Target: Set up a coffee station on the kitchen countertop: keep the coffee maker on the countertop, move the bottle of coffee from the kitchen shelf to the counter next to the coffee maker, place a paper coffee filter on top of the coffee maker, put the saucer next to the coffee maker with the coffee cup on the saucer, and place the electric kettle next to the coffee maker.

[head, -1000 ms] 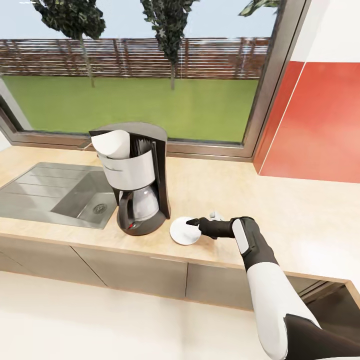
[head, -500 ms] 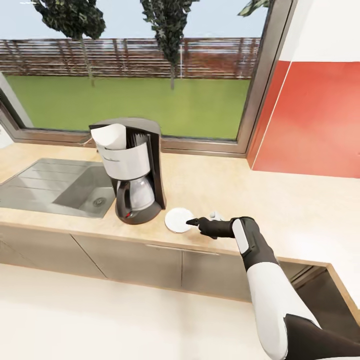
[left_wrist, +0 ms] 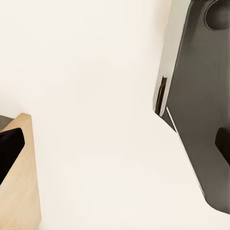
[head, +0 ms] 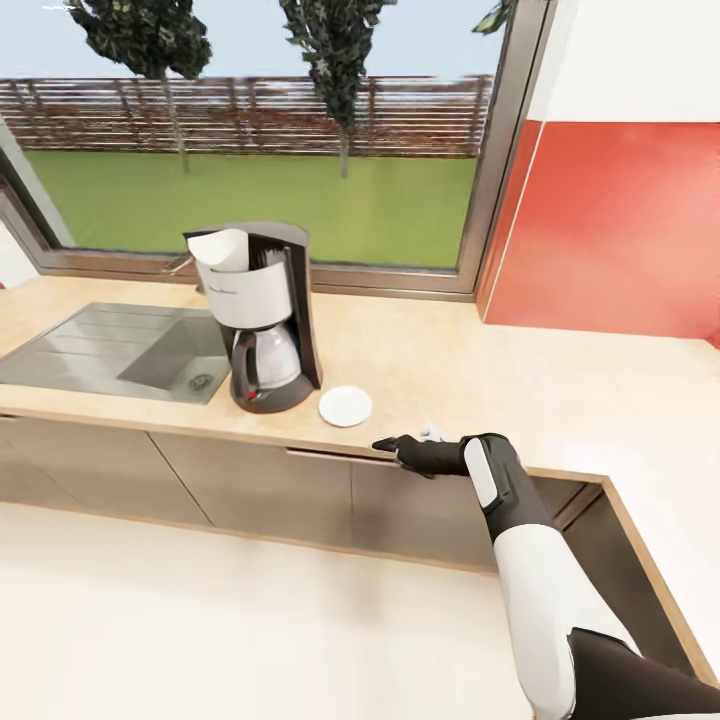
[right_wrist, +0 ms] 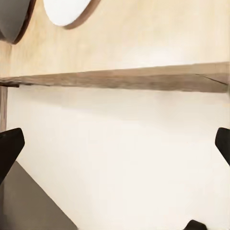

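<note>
The coffee maker (head: 262, 322) stands on the kitchen countertop (head: 480, 380) right of the sink. A white paper coffee filter (head: 222, 247) sits on top of it. The saucer (head: 345, 406) lies flat on the counter just right of the machine's base, with nothing on it. My right gripper (head: 386, 445) hangs open in front of the counter's front edge, a short way from the saucer and not touching it. In the right wrist view the gripper (right_wrist: 115, 141) is wide open, with the saucer (right_wrist: 67, 9) beyond the counter edge. My left gripper (left_wrist: 115, 146) is open and holds nothing.
A steel sink (head: 110, 350) is set into the counter at the left. A large window runs along the back wall, and a red wall panel (head: 610, 230) stands at the right. Grey cabinet fronts (head: 250, 480) face me, with a dark recess (head: 590, 520) at the counter's right end.
The whole view has pulled back from the counter. My right gripper, which was at the saucer, is now clear of it and off the counter's front edge; the saucer stays beside the coffee maker.
</note>
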Tool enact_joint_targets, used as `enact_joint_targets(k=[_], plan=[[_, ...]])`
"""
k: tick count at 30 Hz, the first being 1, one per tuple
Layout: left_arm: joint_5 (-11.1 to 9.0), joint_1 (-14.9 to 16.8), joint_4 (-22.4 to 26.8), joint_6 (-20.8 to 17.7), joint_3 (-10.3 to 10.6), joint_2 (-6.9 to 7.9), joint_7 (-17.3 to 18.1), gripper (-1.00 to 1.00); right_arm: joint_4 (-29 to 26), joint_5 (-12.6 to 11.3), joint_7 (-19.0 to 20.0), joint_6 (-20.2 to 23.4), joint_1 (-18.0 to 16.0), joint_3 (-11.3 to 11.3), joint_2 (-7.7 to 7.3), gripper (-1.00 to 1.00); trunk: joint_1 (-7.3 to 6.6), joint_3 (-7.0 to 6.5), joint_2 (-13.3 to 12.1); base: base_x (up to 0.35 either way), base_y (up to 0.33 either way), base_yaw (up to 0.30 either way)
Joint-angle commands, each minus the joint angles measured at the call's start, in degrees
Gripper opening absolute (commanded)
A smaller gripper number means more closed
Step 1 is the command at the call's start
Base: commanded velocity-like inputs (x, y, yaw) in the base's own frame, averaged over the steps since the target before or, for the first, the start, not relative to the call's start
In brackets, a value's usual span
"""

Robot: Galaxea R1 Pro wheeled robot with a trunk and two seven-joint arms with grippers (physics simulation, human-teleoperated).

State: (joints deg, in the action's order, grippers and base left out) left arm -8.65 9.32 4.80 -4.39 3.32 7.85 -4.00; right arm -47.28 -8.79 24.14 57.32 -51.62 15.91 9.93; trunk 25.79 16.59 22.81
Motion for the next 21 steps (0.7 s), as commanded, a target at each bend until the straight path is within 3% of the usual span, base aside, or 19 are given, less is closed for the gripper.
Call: enact_joint_targets(k=[1, 9, 14, 21], plan=[[-0.57, 0.0, 0.16, -0.36, 0.37, 0.03, -0.16, 1.0, -0.02, 0.0, 0.11, 0.33, -0.06, 0.27, 0.07, 1.0, 0.0, 0.1, 0.11, -0.337, -0.003, 0.0], [-0.49, 0.0, 0.21, -0.28, 0.37, 0.05, -0.19, 1.0, 0.53, 0.0, 0.11, 0.33, -0.06, 0.27, 0.07, 1.0, 0.0, 0.1, 0.11, -0.338, 0.049, 0.0], [-0.49, 0.0, 0.42, -0.27, 0.67, 0.06, -0.14, 1.0, 4.45, -0.04, 0.14, 0.34, -0.06, 0.27, 0.07, 1.0, 0.0, 0.1, 0.11, -0.339, 0.101, 0.0], [-0.41, 0.0, 0.91, 0.17, 1.01, 0.13, -0.1, 1.0, 20.11, 0.03, 0.07, -1.81, -0.04, 0.27, 0.07, 1.0, 0.0, 0.1, 0.11, -0.183, 0.057, 0.0]])
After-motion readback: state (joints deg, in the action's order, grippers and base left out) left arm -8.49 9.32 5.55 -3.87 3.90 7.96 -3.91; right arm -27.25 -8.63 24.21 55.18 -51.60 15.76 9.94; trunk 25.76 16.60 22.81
